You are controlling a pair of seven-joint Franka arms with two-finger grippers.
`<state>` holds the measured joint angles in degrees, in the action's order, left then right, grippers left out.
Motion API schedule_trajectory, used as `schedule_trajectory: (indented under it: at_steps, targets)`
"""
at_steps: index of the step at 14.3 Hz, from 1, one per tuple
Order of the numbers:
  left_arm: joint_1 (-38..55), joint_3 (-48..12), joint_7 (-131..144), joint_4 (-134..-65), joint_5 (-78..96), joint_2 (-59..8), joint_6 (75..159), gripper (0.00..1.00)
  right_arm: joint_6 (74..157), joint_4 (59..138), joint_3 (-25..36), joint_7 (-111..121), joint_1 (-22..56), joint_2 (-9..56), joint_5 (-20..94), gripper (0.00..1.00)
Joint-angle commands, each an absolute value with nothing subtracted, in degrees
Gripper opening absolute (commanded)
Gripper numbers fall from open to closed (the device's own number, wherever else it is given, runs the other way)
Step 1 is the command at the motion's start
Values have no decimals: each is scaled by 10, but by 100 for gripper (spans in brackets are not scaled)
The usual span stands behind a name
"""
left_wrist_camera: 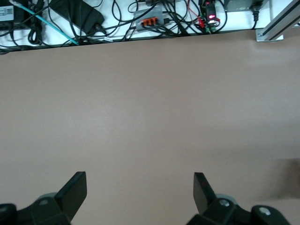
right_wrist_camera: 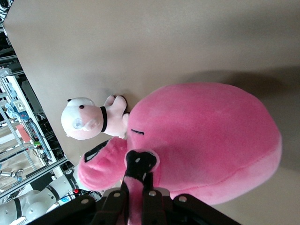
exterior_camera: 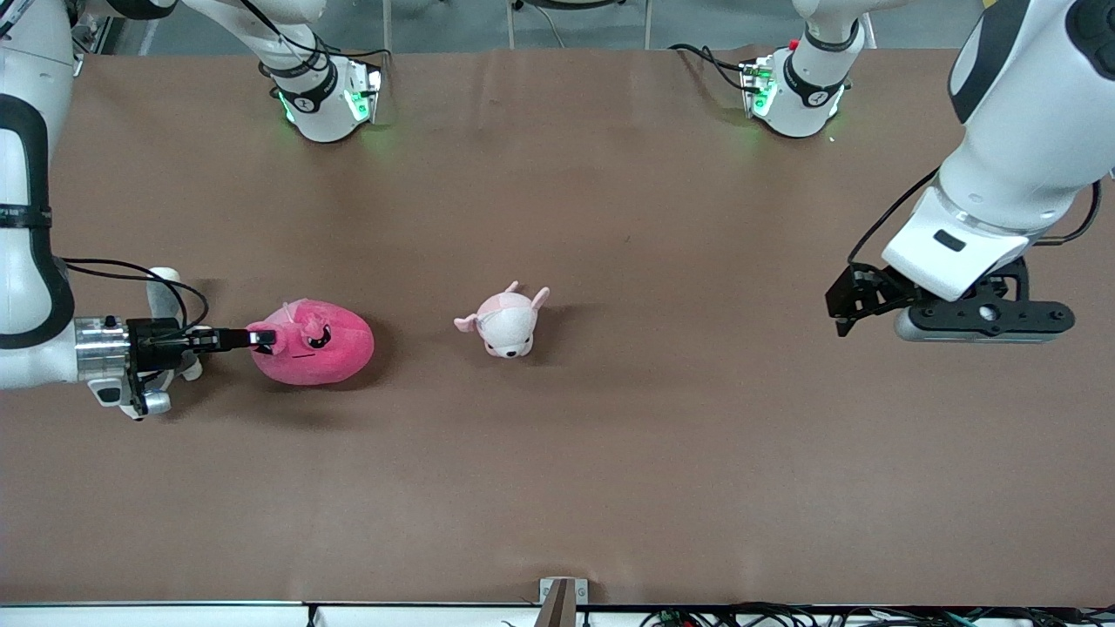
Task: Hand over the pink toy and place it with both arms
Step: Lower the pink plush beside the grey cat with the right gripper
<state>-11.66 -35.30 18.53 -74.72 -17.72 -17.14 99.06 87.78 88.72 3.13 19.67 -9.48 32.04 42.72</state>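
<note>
Toward the right arm's end of the table: right gripper (exterior_camera: 261, 336) raised and tilted, fingers pinched together on a fold at the edge of the pink toy (exterior_camera: 320, 344); same pinch plain in the right wrist view, black fingertips (right_wrist_camera: 138, 165) pressed into pink plush (right_wrist_camera: 206, 140). Pink toy held up above the brown table (exterior_camera: 610, 453). Near the middle, a small pale pink-and-white puppy plush (exterior_camera: 507, 322), apart from the pink toy, snout toward the front camera. Toward the left arm's end: left gripper (exterior_camera: 843, 306) up over bare table, waiting, fingers (left_wrist_camera: 75, 190) spread wide, nothing between them.
</note>
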Motion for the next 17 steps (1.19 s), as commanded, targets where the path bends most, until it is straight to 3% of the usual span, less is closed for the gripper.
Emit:
schedule_trajectory:
  at_steps: [1, 11, 12, 16, 17]
  targets:
    - [-124, -357, 172, -751, -183, -164, 968, 100, 862, 875, 20, 208, -108, 329, 438, 3]
    - [-153, -355, 109, -752, -157, -119, 866, 100, 866, 875, 20, 228, -112, 352, 438, 3]
    - [-143, -334, 108, -755, -129, -105, 862, 100, 867, 875, 20, 229, -112, 353, 438, 3]
    - [15, -102, 76, -871, -26, -3, 864, 100, 870, 875, 21, 229, -111, 364, 436, 6]
    - [42, -69, 76, -901, -21, 22, 864, 100, 870, 875, 21, 229, -111, 368, 434, 8]
